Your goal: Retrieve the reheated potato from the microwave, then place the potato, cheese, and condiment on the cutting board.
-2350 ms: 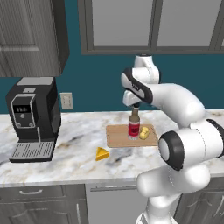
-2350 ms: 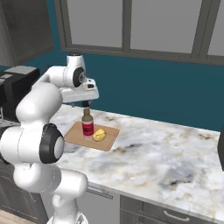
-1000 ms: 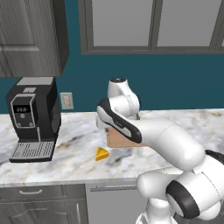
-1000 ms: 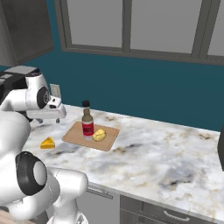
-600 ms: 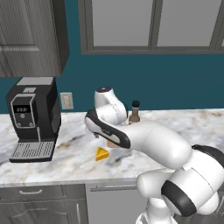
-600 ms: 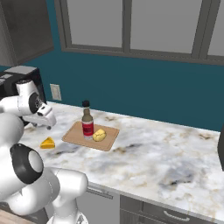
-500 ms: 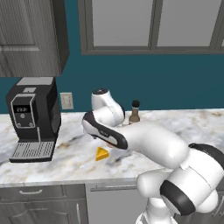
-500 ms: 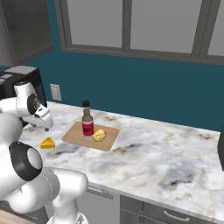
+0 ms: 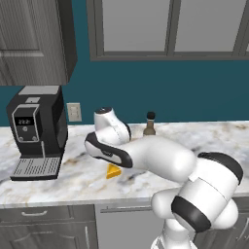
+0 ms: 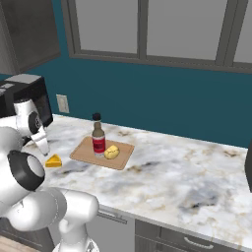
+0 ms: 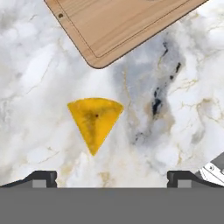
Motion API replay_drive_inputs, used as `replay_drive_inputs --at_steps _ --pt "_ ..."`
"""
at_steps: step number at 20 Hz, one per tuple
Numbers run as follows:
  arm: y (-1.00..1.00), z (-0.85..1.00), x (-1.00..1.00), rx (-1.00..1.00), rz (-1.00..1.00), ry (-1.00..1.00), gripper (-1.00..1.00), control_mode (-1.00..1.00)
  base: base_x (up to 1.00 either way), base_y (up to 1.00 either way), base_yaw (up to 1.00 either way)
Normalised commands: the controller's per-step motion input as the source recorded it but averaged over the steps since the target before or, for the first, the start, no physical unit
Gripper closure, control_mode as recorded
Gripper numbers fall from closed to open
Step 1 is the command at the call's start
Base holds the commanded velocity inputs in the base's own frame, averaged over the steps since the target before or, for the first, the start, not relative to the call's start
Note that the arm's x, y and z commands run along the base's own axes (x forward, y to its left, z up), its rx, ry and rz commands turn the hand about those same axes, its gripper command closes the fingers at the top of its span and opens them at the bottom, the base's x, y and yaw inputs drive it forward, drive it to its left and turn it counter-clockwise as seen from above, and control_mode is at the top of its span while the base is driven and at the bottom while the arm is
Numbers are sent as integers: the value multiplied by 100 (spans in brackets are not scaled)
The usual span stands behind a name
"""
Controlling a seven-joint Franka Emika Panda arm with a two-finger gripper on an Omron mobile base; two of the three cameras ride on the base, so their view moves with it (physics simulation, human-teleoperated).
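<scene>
The cheese (image 11: 95, 122) is a yellow-orange wedge lying flat on the marble counter, left of the cutting board (image 10: 83, 151). My gripper (image 11: 111, 179) hangs open directly above the wedge, with nothing between its fingertips (image 11: 41, 178). In the right base view the gripper (image 10: 43, 146) stands just above and behind the cheese (image 10: 53, 161). The brown condiment (image 10: 98, 139) stands upright on the board, with the pale potato (image 10: 112, 152) beside it. A black appliance edge (image 10: 248, 165) shows at the far right; I cannot tell whether it is the microwave.
A black-and-silver coffee machine (image 9: 36, 131) stands on the counter to the left of the cheese (image 9: 113, 171). A wall socket (image 9: 74, 112) sits behind it. The board's near corner (image 11: 118, 26) lies just past the wedge in the hand view.
The arm has swung left from above the cutting board to above the cheese and come lower. The bottle and potato stay on the board. The jaws stay open.
</scene>
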Motion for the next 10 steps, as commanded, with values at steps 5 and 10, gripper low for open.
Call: replay_drive_inputs --at_steps 5,10 --pt "0 -26 0 10 -35 0 -100 -100 0 0 0" --pt "-1 -25 0 4 -28 0 -100 -100 0 0 0"
